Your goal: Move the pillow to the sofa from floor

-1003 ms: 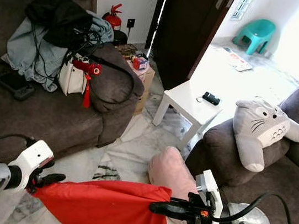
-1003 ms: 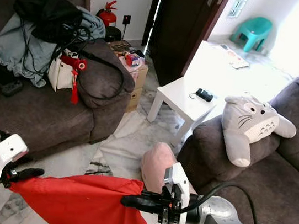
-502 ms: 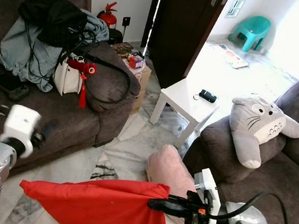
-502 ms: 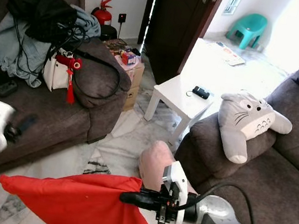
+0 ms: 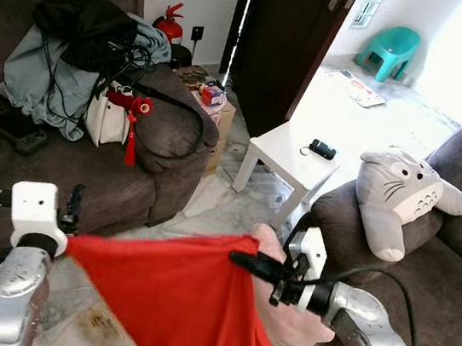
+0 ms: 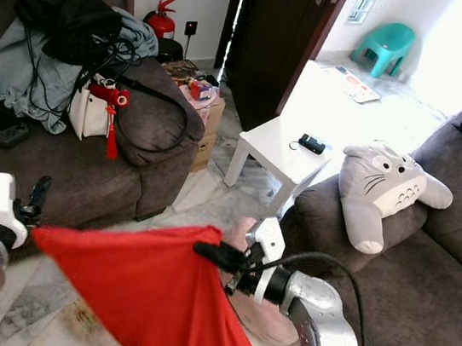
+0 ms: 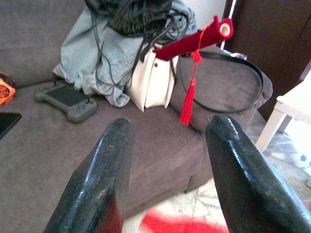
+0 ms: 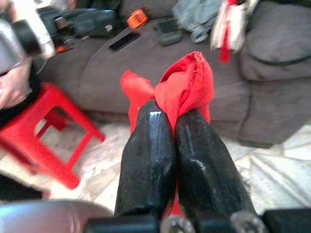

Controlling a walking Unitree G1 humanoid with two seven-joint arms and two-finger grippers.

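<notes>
The dark grey-brown fabric sofa [image 5: 58, 175] runs along my left side, its armrest piled with a pale blue garment [image 5: 41, 82], a black bag [image 5: 85, 19] and a white handbag with a red tassel [image 5: 111, 119]. A second grey sofa [image 5: 452, 256] stands on my right, with a grey stuffed toy with whiskers [image 5: 400, 197] lying over its arm. Between them a white square side table [image 5: 289, 160] stands on the marble floor [image 5: 208, 213]. A large red cloth [image 5: 170, 298] hangs spread in front of me. My right claw [image 5: 244, 261] has its fingers pressed together on the cloth's upper corner. My left claw [image 7: 165, 160] has its fingers [image 7: 104, 170] apart, with the cloth's other corner at their base. The pink soft pillow [image 5: 293, 315] lies on the floor against the right sofa's base, under my right arm, partly hidden by the cloth.
</notes>
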